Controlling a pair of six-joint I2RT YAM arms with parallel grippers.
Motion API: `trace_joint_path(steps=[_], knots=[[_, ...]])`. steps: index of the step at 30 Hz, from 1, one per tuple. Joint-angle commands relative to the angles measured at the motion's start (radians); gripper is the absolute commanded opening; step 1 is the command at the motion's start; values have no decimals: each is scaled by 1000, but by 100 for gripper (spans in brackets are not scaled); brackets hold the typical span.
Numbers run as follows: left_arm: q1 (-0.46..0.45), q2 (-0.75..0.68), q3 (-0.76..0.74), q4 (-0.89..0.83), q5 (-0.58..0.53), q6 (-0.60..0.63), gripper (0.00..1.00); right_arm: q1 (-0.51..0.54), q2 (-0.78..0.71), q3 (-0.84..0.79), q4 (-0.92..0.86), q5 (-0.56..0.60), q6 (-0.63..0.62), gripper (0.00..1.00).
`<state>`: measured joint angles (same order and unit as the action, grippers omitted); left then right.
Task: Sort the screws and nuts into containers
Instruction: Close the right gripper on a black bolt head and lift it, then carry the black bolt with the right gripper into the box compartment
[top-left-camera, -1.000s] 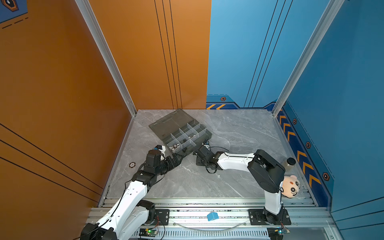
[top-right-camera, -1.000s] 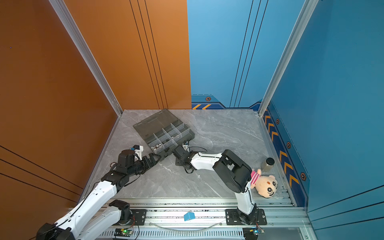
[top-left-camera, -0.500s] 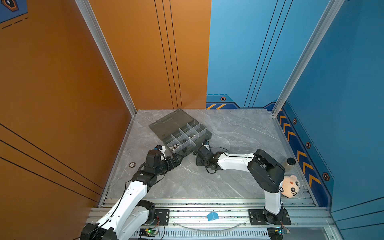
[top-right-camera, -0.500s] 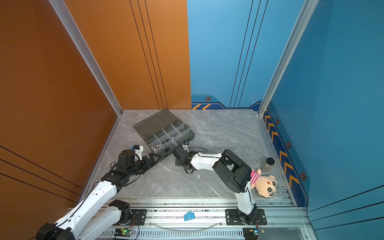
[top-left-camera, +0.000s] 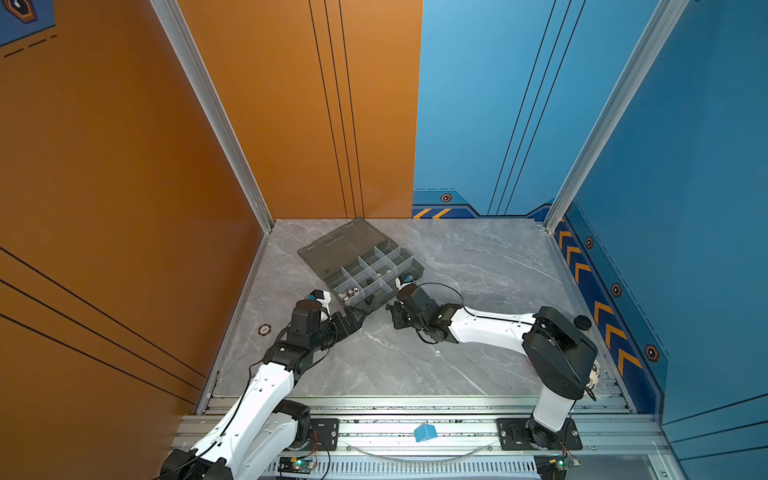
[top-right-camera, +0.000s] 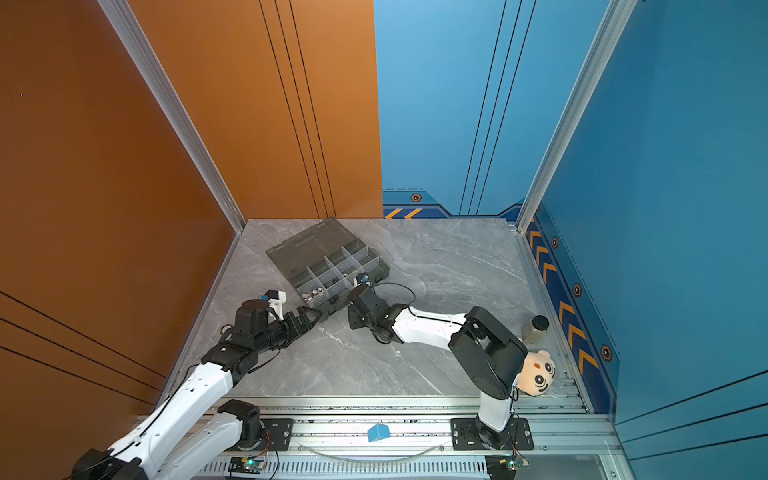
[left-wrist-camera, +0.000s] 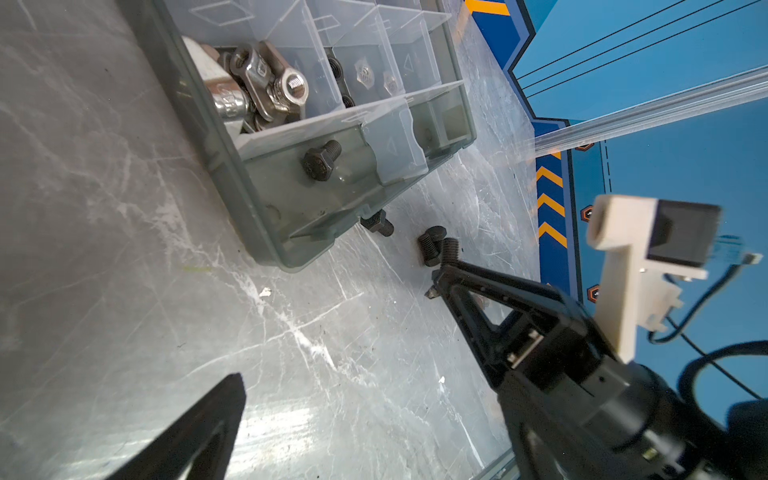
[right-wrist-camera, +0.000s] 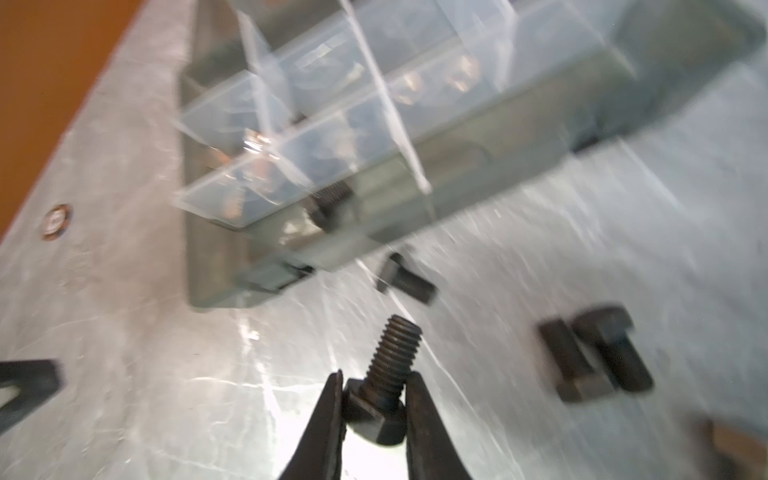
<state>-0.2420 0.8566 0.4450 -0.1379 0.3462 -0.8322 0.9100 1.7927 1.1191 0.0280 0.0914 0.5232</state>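
Right fingers (right-wrist-camera: 328, 415) pinch a black screw (right-wrist-camera: 390, 361) — clear only from the wrist — left fingers (left-wrist-camera: 208, 424) spread wide.

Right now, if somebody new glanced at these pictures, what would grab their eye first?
Probably the right claw, shut on a black bolt whose threaded end points toward the smoky-grey organizer box. Next come the shiny silver nuts heaped in one compartment, and the loose black bolts lying on the marble table just outside the box.
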Motion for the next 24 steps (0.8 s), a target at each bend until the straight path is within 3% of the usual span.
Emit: trace_joint_path(steps=[1, 10, 24], knots=[[13, -18, -19, -1, 24, 0, 98, -2, 12, 88, 14, -95, -180, 5], [22, -31, -19, -15, 29, 1, 98, -12, 156, 322, -114, -188, -405, 2], [30, -56, -15, -36, 27, 2, 98, -23, 307, 449, -184, -184, -444, 2]])
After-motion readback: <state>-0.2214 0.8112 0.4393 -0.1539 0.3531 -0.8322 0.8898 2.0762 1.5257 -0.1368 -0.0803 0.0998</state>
